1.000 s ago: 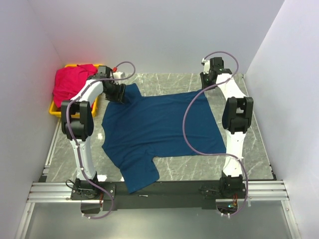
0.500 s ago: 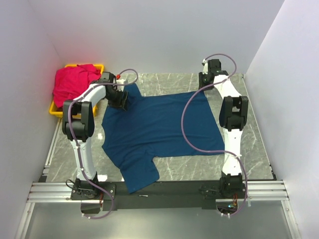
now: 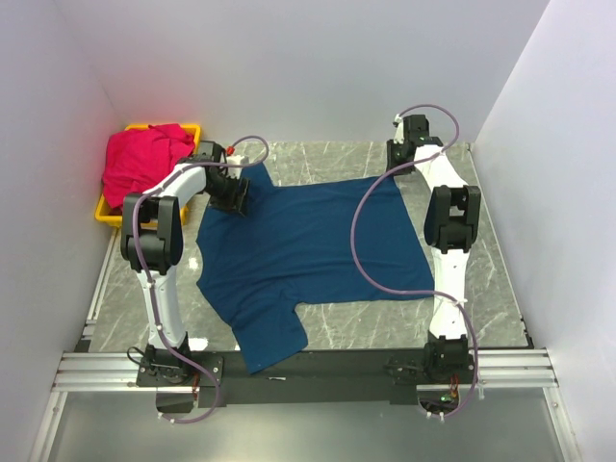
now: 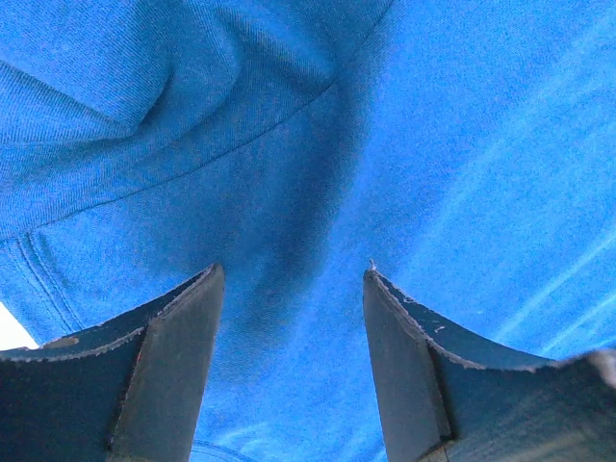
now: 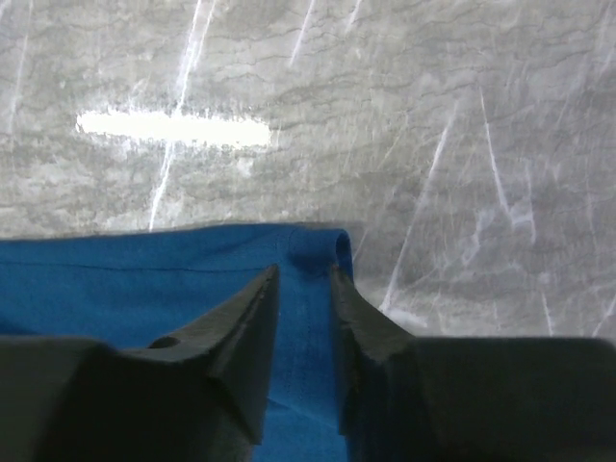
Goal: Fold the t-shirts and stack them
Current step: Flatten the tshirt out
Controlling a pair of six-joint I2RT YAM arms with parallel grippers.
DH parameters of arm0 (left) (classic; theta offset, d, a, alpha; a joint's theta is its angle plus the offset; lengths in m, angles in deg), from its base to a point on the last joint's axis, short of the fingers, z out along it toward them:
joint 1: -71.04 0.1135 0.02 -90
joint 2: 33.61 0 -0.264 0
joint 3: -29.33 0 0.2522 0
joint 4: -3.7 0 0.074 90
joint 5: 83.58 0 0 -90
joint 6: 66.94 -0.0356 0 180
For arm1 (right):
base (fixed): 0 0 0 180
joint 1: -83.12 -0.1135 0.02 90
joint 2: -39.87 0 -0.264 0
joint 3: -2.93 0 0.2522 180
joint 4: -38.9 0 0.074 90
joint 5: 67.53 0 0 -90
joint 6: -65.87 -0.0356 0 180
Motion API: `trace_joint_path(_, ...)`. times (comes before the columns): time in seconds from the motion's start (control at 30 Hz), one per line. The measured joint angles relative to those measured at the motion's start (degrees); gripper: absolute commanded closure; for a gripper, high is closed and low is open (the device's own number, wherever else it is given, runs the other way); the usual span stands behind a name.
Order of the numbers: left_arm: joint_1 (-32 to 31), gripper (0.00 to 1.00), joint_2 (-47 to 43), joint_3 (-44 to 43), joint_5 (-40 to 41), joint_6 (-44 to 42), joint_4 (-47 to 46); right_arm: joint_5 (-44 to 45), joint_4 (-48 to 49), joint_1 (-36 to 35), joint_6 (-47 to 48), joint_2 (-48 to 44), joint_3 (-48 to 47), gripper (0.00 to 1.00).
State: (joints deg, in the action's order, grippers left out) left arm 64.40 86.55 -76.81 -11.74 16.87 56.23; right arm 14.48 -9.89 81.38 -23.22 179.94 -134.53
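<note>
Navy cloth fills most of the bench [image 3: 371,325]: the navy t-shirt [image 3: 308,250] lies spread flat between the two arms, one sleeve reaching toward the near edge by the L arm's base, the hem on the R side.

L hand [image 4: 294,274] sits at the shirt's far-left corner, by the other sleeve, right over the cloth. In the L wrist view its fingers [image 4: 164,356] are spread wide, w/ blue fabric lying across the whole gap and nothing nipped between them. Just ahead of the tips, toward the upper left, the cloth rises in a soft rounded ridge, and a stitched seam runs along the left. Can't tell if the tips touch the fabric or sit just above it.

R hand [image 5: 298,279] is at the shirt's far-right corner, where the hem ends. Its fingers [image 5: 231,327] stand only a little apart – a narrow slot, w/ the hem edge running across just ahead of the tips. The corner of the cloth has a small curl just beside the R fingertip; grey marble bench beyond it, w/ a bright streak of reflected light. Cloth lies loose in the slot, not squeezed.

Red-pink t-shirt [image 3: 140,162] is bunched in a heap in the yellow bin [image 3: 104,216] at the far-left corner – well apart from the R hand, near the L arm's elbow but not touching the L hand.
</note>
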Motion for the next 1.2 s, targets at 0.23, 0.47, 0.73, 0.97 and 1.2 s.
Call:
trace_joint_path(0.23, 0.0, 0.34, 0.0, 0.0, 0.1, 0.0, 0.0, -0.2, 0.0, 0.1, -0.1, 2.9, -2.8, 0.66)
trace_joint_path(0.47, 0.0, 0.34, 0.0, -0.2, 0.5, -0.1, 0.1, -0.2, 0.3, 0.3, -0.2, 4.5, -4.5, 0.79)
trace_joint_path(0.73, 0.0, 0.37, 0.8, -0.5, 1.4, -0.1, 0.0, -1.0, 1.4, 0.9, -1.5, 4.5, -4.6, 1.0)
trace_joint_path(0.97, 0.5, 0.37, 2.1, -0.9, 2.0, -0.1, 0.0, -1.5, 3.7, 3.3, -2.5, 4.3, -4.7, 0.72)
trace_joint_path(1.2, 0.6, 0.36, 2.5, -1.7, 1.9, -0.1, 0.1, -2.2, 3.0, 4.1, -1.9, 4.1, -5.1, 0.56)
